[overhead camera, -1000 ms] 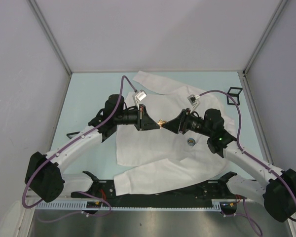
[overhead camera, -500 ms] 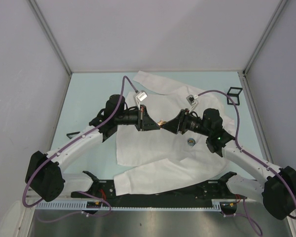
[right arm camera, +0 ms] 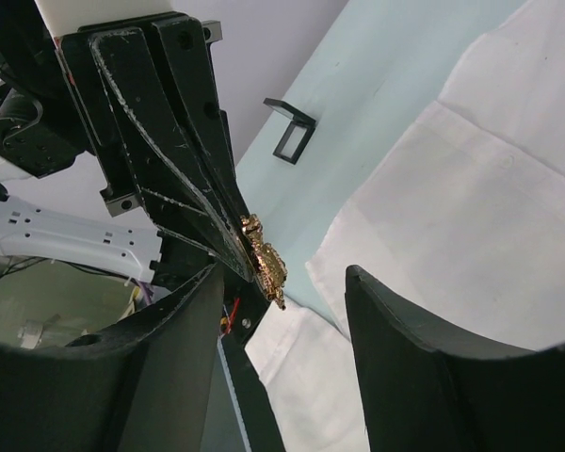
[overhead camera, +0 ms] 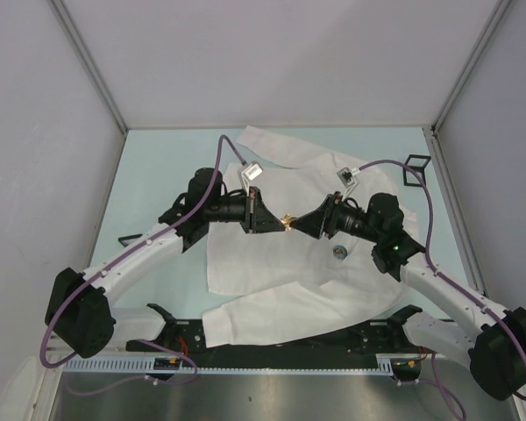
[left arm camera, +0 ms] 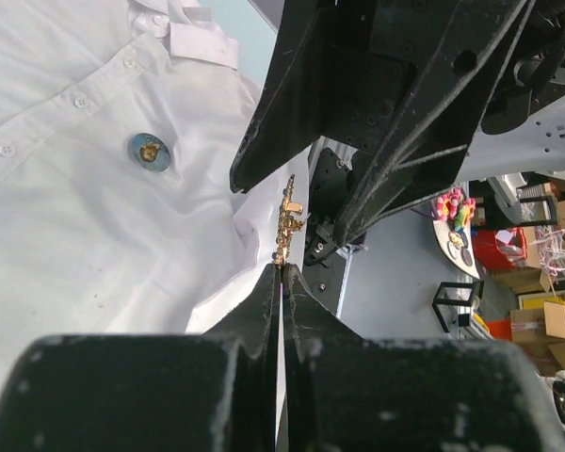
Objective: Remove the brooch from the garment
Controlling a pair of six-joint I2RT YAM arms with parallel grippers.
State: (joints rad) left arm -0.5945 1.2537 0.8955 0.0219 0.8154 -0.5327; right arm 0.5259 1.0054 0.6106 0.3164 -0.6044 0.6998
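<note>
The white garment (overhead camera: pixel 272 263) lies spread on the table under both arms. A small gold brooch (overhead camera: pixel 287 220) hangs in the air above it, pinched at one end by my left gripper (overhead camera: pixel 279 221), which is shut on it. In the left wrist view the brooch (left arm camera: pixel 287 221) sticks out past the closed tips of the left gripper (left arm camera: pixel 282 268), clear of the garment (left arm camera: pixel 75 235). My right gripper (right arm camera: pixel 284 275) faces it, open, with the brooch (right arm camera: pixel 264 262) between its spread fingers near the left one; contact is unclear.
A round blue badge (overhead camera: pixel 339 251) is pinned on the shirt front, also in the left wrist view as the badge (left arm camera: pixel 151 153). A black wire frame (overhead camera: pixel 415 169) stands at the far right of the table. A small black clip (overhead camera: pixel 130 238) lies at the left. Walls enclose three sides.
The right gripper's fingers have spread wider around the brooch and its arm has shifted slightly right. The left gripper has kept its hold in the same place.
</note>
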